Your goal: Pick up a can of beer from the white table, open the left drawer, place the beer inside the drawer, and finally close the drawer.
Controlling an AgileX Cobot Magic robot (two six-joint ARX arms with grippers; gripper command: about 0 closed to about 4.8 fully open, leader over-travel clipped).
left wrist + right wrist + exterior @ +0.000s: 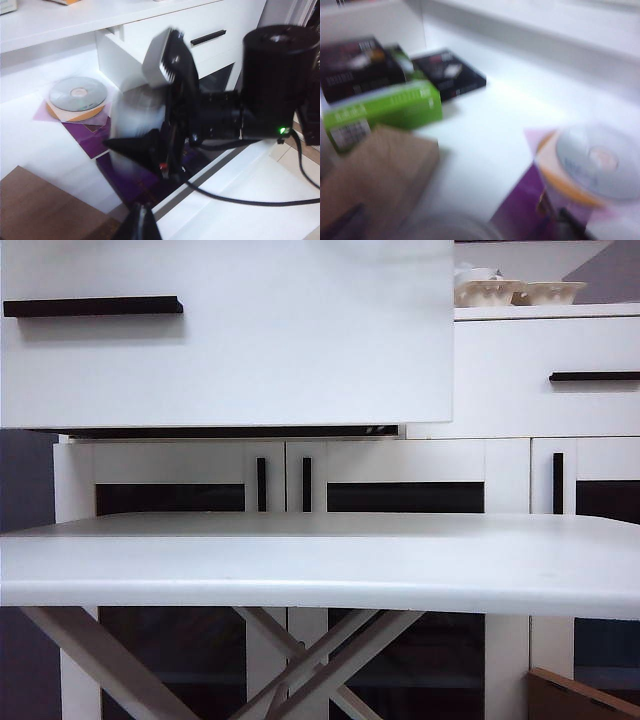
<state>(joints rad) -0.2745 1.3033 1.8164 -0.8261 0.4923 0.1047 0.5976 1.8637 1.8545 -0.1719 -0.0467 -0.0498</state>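
In the exterior view the left drawer (250, 350) is pulled out above the white table (320, 560); neither arm shows there. The left wrist view looks into the drawer (50, 145). There the can of beer (132, 112), a blurred silver cylinder, stands upright between the fingers of my right gripper (125, 135). One black finger (135, 146) crosses its front, and blur hides whether the jaws press on it. In the right wrist view only the can's grey rim (445, 227) shows. My left gripper (142, 225) hovers at the drawer's front edge, shut and empty.
On the drawer floor lie a disc (78, 93) on purple sleeves (95, 140), a brown box (45, 205), a green box (385, 112) and black cases (450, 72). The twin drawer (545, 380) is closed; bowls (515, 290) sit on the cabinet top, glass doors (170, 500) below.
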